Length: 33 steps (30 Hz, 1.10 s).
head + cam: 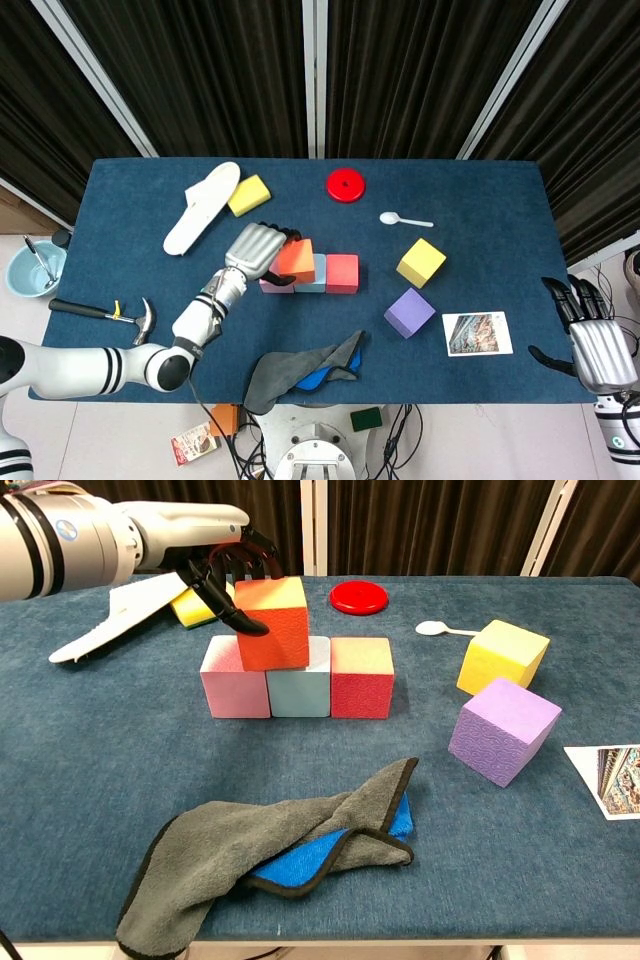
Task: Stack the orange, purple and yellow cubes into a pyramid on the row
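My left hand (pixel 225 572) grips the orange cube (pixel 272 622), fingers curled over its far side and the thumb on its near face. The cube is slightly tilted and sits on the seam between the pink cube (pixel 234 677) and the light blue cube (pixel 298 688); the red cube (pixel 362 677) ends the row. From above, the left hand (pixel 258 250) covers part of the orange cube (pixel 296 259). The yellow cube (pixel 503 656) and the purple cube (pixel 504 729) lie loose to the right. My right hand (pixel 590 342) hangs open past the table's right edge.
A grey and blue cloth (pixel 270 852) lies crumpled in front of the row. Behind are a red disc (pixel 359 597), a white spoon (pixel 444 630), a white insole (pixel 115 617) and a yellow sponge (pixel 189 607). A photo card (pixel 610 766) lies at the right, a hammer (pixel 106 313) at the left edge.
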Motion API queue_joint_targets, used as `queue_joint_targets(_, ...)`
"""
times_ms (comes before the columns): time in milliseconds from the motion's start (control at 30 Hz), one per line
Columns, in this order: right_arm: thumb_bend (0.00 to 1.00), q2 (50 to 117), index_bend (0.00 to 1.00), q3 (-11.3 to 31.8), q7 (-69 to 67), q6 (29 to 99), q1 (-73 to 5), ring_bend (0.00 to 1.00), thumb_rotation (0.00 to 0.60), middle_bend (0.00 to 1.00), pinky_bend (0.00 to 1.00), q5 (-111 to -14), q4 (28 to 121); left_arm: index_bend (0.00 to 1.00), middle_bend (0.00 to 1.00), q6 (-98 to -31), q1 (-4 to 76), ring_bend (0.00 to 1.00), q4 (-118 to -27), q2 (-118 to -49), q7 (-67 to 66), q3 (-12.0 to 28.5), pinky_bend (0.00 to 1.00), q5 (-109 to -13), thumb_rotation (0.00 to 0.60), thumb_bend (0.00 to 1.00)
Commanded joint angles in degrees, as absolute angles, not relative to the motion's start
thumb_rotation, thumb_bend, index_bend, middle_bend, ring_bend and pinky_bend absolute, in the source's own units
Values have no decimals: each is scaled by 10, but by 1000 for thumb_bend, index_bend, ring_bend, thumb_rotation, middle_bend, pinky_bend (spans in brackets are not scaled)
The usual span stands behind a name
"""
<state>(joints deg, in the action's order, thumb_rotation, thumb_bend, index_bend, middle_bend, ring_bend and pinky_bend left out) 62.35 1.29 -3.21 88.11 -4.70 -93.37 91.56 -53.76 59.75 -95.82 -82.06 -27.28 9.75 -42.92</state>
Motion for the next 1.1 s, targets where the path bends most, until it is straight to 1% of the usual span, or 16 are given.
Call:
queue_joint_targets(33,49,623,0,13,-31,880,-47,0,600,109,78,-934,916,355,367,-536,594,332,-950,-825,-265,96,338,-442,484,263)
queue_joint_targets(200,49,622,0,13,-29,879,-48,0,600,110,78,-932,919,355,366,-530,590,331,-945,-824,-254,95,335,-458,482,263)
queue_joint_targets(300,49,622,0,13,-29,879,-47,0,600,110,78,-932,920,355,364,-527,588,331,-940,-826,-249,95,333,-465,497,264)
queue_joint_targets(433,49,621,0,14,-28,879,-46,0,600,109,78,-930,921,355,364,-525,584,331,-935,-826,-239,97,334,-475,486,263)
queue_joint_targets(567,49,621,0,14,-26,878,-46,0,600,108,78,-931,922,355,363,-525,583,331,-935,-825,-240,97,332,-483,493,263)
queue_joint_targets(600,49,621,0,14,-26,878,-46,0,600,108,78,-930,923,355,363,-523,583,331,-936,-824,-241,97,332,-483,503,263)
queue_joint_targets(700,49,621,0,14,-26,878,-46,0,600,109,78,-930,923,355,362,-520,585,329,-935,-825,-245,96,332,-482,485,263)
queue_joint_targets(867,49,621,0,14,-28,879,-45,0,600,108,78,-929,922,355,360,-523,584,323,-936,-825,-250,97,328,-483,496,263)
queue_joint_targets(900,49,621,0,14,-28,879,-45,0,600,108,78,-929,922,354,359,-522,584,323,-937,-824,-251,96,327,-482,506,263)
queue_joint_targets(967,49,622,0,14,-29,879,-45,0,600,108,78,-929,921,347,356,-522,584,323,-937,-824,-252,96,326,-480,490,263)
queue_joint_targets(1100,50,622,0,13,-33,878,-45,0,600,108,78,-929,919,324,336,-525,583,322,-935,-827,-255,96,324,-481,497,263)
